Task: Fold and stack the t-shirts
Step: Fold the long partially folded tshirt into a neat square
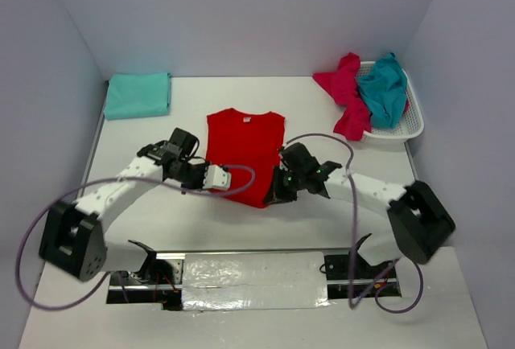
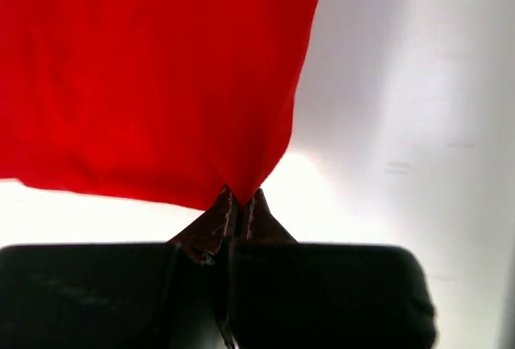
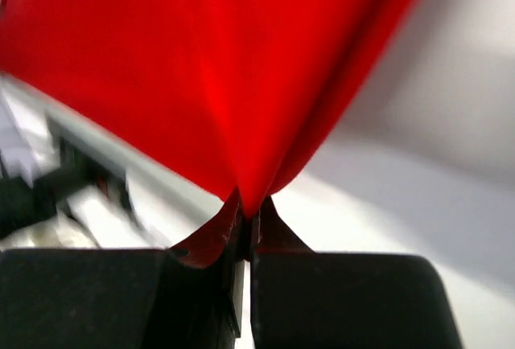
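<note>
From overhead, the bright red short-sleeved cotton t-shirt (image 1: 244,144) lies in the middle of the white table (image 1: 145,144) with its hem end raised, collar away from me and hem towards the arm bases. I judge that is why both arms meet at its near end, one per hem corner, so the hem can be carried up over the body for the first fold. The left gripper (image 1: 221,178) sits on the near left corner with its arm bent inward from the left base. The right gripper (image 1: 273,194) mirrors it at the near right corner, forearm angled in low over the table. A folded teal-turquoise shirt (image 1: 138,95) rests at the far left, which I take as the start of the stack. A pinkish-magenta shirt (image 1: 344,92) and a crumpled teal shirt (image 1: 385,88) hang in and over the white plastic mesh basket (image 1: 414,128) at the far right, waiting. In the left wrist view, the two dark fingers are pressed together on a pinch of red cloth, which fans out from the tips, the corner puckered between them. In the right wrist view it is the same: the jaws are clamped on a tented fold of red fabric, and the blur makes the background hard to read.
</note>
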Robot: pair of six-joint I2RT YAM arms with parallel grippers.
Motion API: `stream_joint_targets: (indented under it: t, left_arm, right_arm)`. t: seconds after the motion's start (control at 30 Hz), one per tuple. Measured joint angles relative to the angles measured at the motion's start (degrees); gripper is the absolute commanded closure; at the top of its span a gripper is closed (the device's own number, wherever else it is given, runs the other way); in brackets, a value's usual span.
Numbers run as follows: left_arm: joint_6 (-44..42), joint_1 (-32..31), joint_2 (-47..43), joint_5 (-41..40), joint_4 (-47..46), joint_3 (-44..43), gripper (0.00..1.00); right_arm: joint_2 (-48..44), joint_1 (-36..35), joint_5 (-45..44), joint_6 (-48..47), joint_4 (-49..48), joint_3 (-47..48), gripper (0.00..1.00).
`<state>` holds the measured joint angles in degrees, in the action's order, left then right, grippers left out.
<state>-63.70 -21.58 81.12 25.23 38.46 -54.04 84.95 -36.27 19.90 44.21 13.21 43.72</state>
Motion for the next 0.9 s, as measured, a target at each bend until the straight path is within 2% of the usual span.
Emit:
stream_joint_targets:
  t: [0.13, 0.23, 0.3, 0.4, 0.53, 0.73, 0.9]
  left_arm:
    - [3.93, -8.46, -15.04, 0.68, 8.48, 3.98, 1.00]
    - [7.41, -14.51, -22.99, 2.27, 15.82, 4.31, 1.00]
    - [9.70, -14.38, -25.40, 3.28, 20.57, 2.86, 1.00]
    - [13.16, -13.42, -24.50, 3.80, 24.41, -1.40, 1.00]
    - [17.57, -12.20, -18.03, 2.78, 24.44, -8.37, 1.00]
    - [23.17, -5.53, -3.82, 2.29, 20.57, -17.77, 1.00]
    - [26.49, -0.81, 7.32, 2.36, 16.26, -25.40, 1.00]
  right_arm:
    - [-14.51, -8.52, 0.68, -0.26, 6.64, -4.11, 1.00]
    - [-25.05, -14.49, 1.07, 1.92, 12.68, -6.36, 1.00]
    - [-30.77, -16.72, 1.70, 3.85, 16.20, -6.62, 1.00]
    - [-35.93, -16.20, 1.57, 5.22, 20.46, -5.25, 1.00]
    - [-33.05, -10.45, 1.90, 3.15, 23.93, -0.31, 1.00]
    - [-21.31, 7.08, 3.30, -3.91, 23.45, 1.68, 1.00]
    - [-10.73, 13.14, 4.35, -8.35, 20.98, 8.22, 1.00]
